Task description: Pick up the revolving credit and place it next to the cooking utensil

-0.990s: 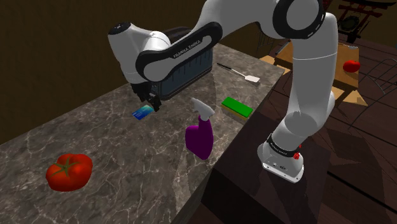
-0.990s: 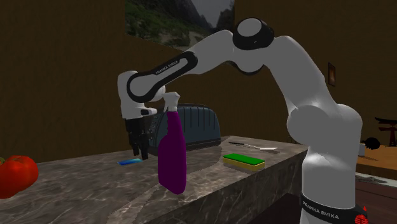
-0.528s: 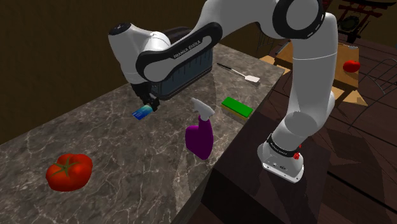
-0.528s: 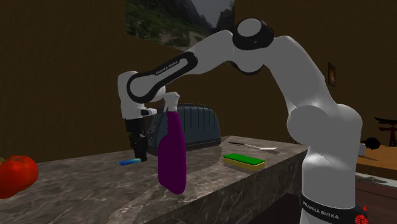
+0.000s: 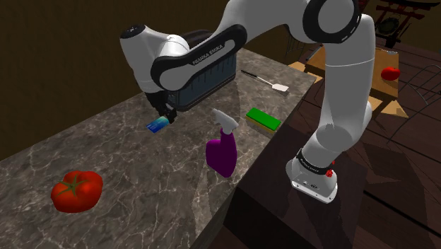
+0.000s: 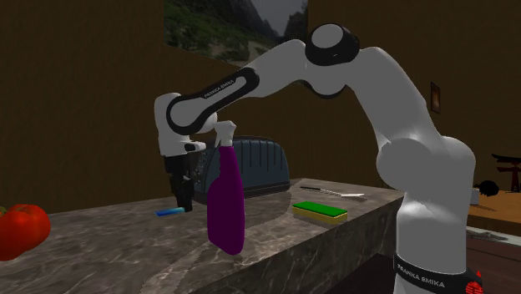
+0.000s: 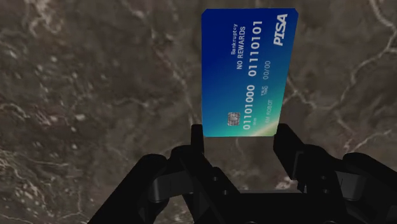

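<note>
Wrist view, rectangular blue card (image 7: 248, 73) in end effector (image 7: 240, 135), veined stone counter (image 7: 95, 89)

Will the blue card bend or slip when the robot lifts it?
The credit card looks thin and flat, so it is probably light and fairly stiff. The gripper clasps just one end by its thin edges, so it might slip or swing.

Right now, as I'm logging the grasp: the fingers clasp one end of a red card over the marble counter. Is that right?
Not quite. The card is blue, not red, as the wrist view shows. The rest stands: the fingers clasp one end of it over the marble counter.
</note>
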Robot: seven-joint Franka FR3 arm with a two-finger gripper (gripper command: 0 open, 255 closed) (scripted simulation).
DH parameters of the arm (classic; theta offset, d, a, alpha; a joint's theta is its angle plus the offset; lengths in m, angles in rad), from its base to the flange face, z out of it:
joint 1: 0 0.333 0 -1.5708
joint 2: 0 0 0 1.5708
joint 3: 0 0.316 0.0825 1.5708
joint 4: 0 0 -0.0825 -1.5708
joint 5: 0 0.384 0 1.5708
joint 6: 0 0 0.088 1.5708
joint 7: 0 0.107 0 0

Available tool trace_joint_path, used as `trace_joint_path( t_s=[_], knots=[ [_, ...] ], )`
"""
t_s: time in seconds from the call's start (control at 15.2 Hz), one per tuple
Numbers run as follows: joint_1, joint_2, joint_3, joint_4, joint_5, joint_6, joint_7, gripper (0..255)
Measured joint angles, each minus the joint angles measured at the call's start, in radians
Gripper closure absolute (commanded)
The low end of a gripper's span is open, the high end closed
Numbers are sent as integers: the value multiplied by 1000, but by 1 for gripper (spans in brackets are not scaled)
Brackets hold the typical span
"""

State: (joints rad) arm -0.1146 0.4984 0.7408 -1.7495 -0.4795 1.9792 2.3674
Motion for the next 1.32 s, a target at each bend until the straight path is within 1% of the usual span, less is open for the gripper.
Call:
trace_joint_path(
  t_s=[0.26, 1.12, 1.19, 1.32],
  knots=[
    [-5, -11, 6, 10, 11, -20, -10, 255],
    [-19, -81, 40, 91, 73, -150, -56, 255],
    [-36, -100, 44, 72, 83, -145, -68, 255],
    [-93, -164, 55, 0, 119, -116, -110, 255]
  ],
)
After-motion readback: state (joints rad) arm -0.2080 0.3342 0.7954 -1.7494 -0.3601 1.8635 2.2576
